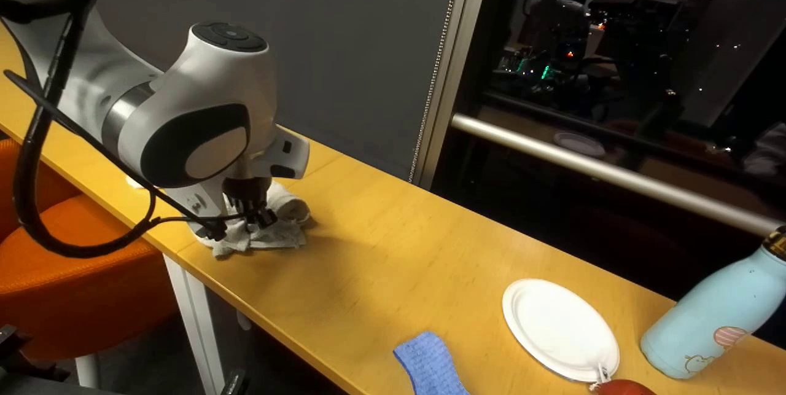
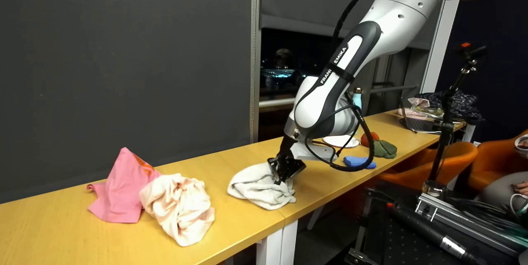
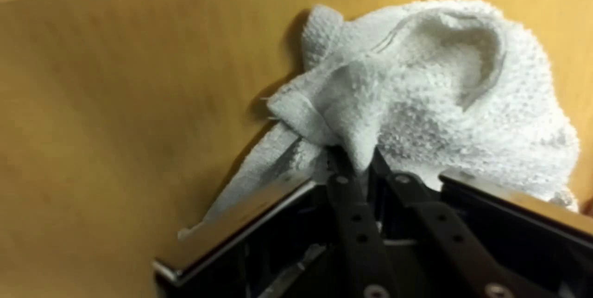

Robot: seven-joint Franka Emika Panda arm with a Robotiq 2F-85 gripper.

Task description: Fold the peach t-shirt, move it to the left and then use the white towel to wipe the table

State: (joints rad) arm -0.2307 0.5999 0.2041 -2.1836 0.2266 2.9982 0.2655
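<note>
Yellow table (image 1: 393, 254): beneath the white towel (image 2: 252, 184), offering the surface to wipe.
Towel: crumpled, bunched, seemingly thick enough for a wiping pad.
Gripper (image 3: 357, 161): pinching a raised fold of the towel, presumably for dragging.
Peach t-shirt (image 2: 178, 209): bundled, left of the towel in an exterior view, likely there to leave wiping room.

In an exterior view, we have the t-shirt (image 2: 177, 209) left of the towel (image 2: 251, 184) on the table (image 2: 53, 234) and another cloth (image 2: 119, 197) farther left; right of the towel, farther back, are a plate (image 2: 332, 141) and a bottle (image 2: 357, 99). A fold of the towel is in the gripper (image 3: 358, 160).
</note>
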